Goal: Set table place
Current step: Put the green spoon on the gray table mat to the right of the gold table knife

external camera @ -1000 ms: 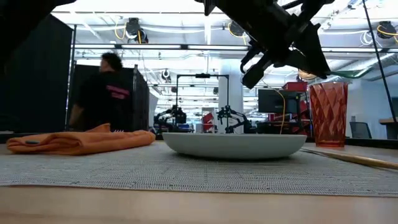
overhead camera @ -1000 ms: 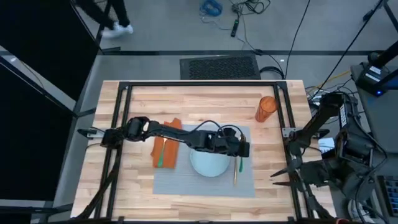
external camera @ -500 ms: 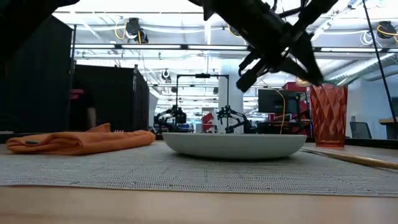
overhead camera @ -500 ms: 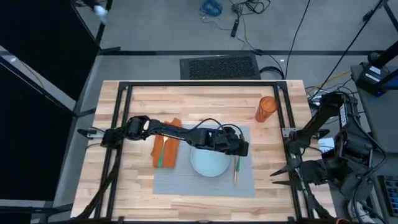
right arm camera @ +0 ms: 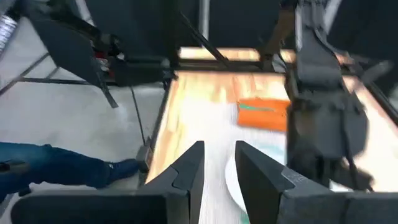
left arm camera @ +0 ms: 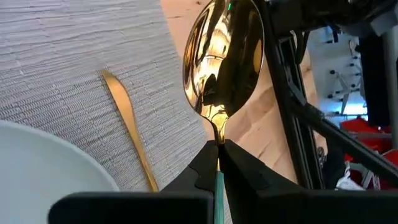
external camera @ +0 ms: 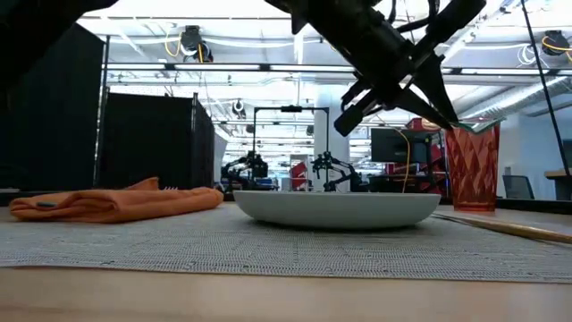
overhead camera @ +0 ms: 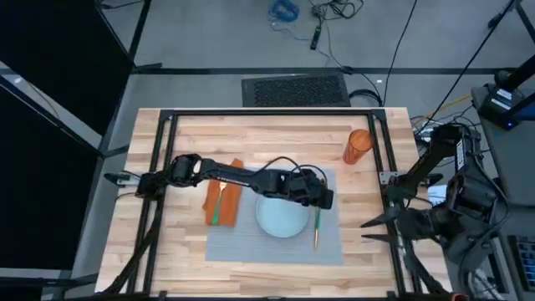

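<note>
Left gripper point(overhead camera: 322, 199), fingers clamped on a gold spoon point(left arm camera: 222, 59), has edged back over the grey placemat point(overhead camera: 242, 238) on the worktop point(overhead camera: 276, 130) by the plate point(overhead camera: 281, 219), spoon likely next; right gripper point(overhead camera: 376, 230), fingers apart, waits over the worktop's right side.

Colours and patterns on the light wooden butcher-block table point(overhead camera: 276, 134)

The tabletop shows pale plank strips inside a black metal frame point(overhead camera: 272, 112). The flat grey rectangular woven placemat point(overhead camera: 251, 242) has a fine ribbed weave. On it sits a round pale blue-white plate point(overhead camera: 280, 219), with a slim gold knife point(left arm camera: 127, 118) beside it. The crumpled cloth napkin point(external camera: 107, 201) is orange, the faceted plastic tumbler point(external camera: 471, 165) translucent red-orange. The shiny metal spoon point(left arm camera: 224, 59) is mirror-bright gold above a teal handle. The left gripper point(left arm camera: 217, 149) is dark.
</note>
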Controlling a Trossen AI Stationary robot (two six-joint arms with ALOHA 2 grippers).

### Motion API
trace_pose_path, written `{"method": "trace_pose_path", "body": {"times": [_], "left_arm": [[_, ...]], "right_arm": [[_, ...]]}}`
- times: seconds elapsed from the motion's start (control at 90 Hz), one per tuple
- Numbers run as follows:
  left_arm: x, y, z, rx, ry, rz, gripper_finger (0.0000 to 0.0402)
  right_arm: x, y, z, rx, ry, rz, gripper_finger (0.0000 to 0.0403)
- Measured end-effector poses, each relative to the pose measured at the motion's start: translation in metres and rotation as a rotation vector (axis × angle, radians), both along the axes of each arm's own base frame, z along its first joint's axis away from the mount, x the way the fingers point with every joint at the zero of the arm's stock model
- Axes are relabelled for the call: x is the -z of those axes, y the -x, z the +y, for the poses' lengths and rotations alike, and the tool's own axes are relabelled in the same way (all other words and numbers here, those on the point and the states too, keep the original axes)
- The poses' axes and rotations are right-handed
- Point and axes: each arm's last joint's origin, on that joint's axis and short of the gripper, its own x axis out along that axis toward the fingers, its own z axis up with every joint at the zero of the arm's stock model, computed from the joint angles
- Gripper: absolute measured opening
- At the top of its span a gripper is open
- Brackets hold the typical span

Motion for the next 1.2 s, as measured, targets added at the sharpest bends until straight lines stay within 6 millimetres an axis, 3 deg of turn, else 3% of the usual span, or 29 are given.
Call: {"method": "trace_pose_path", "body": {"times": [0.167,0.356,0.556,0.711,0.856,1.033,1.2], "left_arm": [[0.000,-0.001,0.006,0.016,-0.025,-0.001,0.0000],[-0.002,-0.002,0.013,0.045,-0.086,-0.018,0.0000],[-0.028,0.008,0.030,0.061,-0.202,-0.016,0.0000],[-0.064,0.020,0.050,0.040,-0.283,-0.068,0.0000],[-0.090,0.035,0.052,0.033,-0.342,-0.077,0.0000],[-0.103,0.042,0.040,0.057,-0.372,-0.092,0.0000],[-0.103,0.042,0.028,0.093,-0.387,-0.105,0.0000]], "right_arm": [[0.022,-0.003,-0.005,0.166,0.016,0.081,0.0075],[0.067,-0.031,-0.017,0.363,0.020,0.194,0.0075],[0.108,-0.055,-0.022,0.426,-0.041,0.218,0.0075],[0.112,-0.052,-0.029,0.441,-0.128,0.133,0.0075],[0.109,-0.041,-0.045,0.509,-0.199,0.014,0.0075],[0.114,-0.031,-0.067,0.573,-0.246,-0.059,0.0075],[0.130,-0.032,-0.085,0.633,-0.284,-0.108,0.0075]]}}
